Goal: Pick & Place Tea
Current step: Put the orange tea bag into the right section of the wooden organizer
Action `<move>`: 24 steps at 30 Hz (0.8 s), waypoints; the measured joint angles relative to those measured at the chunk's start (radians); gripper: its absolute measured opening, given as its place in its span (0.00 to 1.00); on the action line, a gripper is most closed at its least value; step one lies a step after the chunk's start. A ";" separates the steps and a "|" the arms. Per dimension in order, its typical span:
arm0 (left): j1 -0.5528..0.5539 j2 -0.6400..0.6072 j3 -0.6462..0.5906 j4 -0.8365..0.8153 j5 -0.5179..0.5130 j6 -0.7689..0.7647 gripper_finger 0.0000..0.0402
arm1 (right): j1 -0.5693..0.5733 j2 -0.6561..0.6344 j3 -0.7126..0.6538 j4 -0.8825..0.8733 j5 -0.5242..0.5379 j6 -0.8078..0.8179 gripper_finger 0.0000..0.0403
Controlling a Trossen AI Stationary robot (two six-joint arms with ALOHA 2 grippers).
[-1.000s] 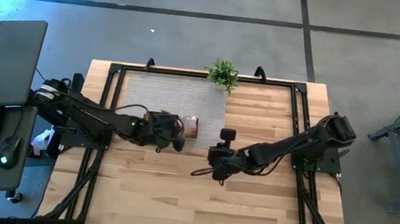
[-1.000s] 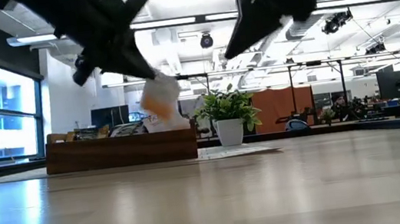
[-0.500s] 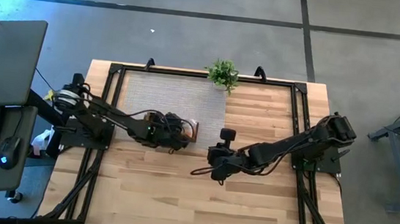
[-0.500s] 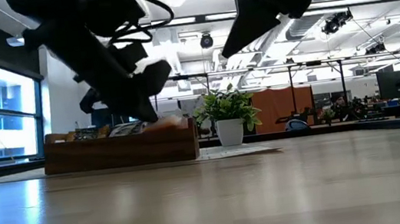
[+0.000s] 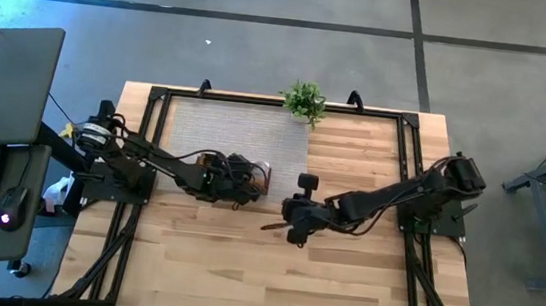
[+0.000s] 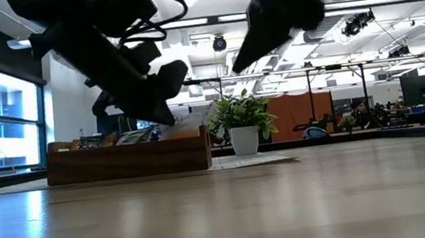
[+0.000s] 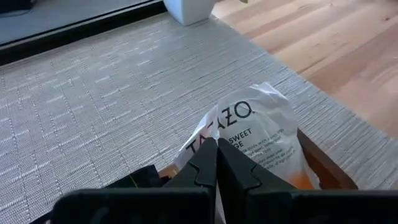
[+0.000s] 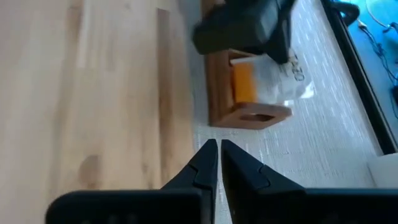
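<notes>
Found the left gripper (image 7: 216,144) low over the right end of the tray (image 8: 249,115), fingers pressed together on the near edge of a sachet (image 7: 255,134). Saw no gap between those fingers in the left wrist view. Read the sachet as white with an orange lower part and dark print, standing tilted in the tray's rightmost compartment, its top leaning out past the far rim over the mat (image 5: 225,128). In the low view, caught only a pale corner of it at the gripper's tip, just above the tray's rim. Made out more sachets (image 6: 128,137) showing above the rim further left; could not tell their colours.

Placed the tray left of the middle of the table (image 5: 341,280), along the mat's near edge, mostly hidden from above by the left arm.

Found the right gripper (image 8: 217,146) held in the air above bare wood, right of the tray and well apart from it, pointing left toward it. Saw its fingers drawn nearly together with nothing between them.

Noted a plant (image 5: 304,101) in a white pot at the far edge, beside the mat's far right corner.
</notes>
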 joint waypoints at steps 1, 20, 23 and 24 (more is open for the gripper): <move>0.000 0.000 0.000 -0.001 0.002 0.000 0.00 | -0.010 0.000 -0.020 0.027 -0.001 -0.001 0.04; 0.000 0.000 0.011 -0.009 0.052 -0.007 0.00 | -0.240 0.225 -0.082 0.617 -0.192 -0.252 0.00; 0.000 0.000 0.030 -0.011 0.070 0.009 0.00 | -0.263 0.259 -0.036 0.551 -0.209 -0.242 0.00; 0.000 0.000 0.034 -0.016 0.077 0.022 0.00 | -0.273 0.266 -0.019 0.523 -0.223 -0.232 0.00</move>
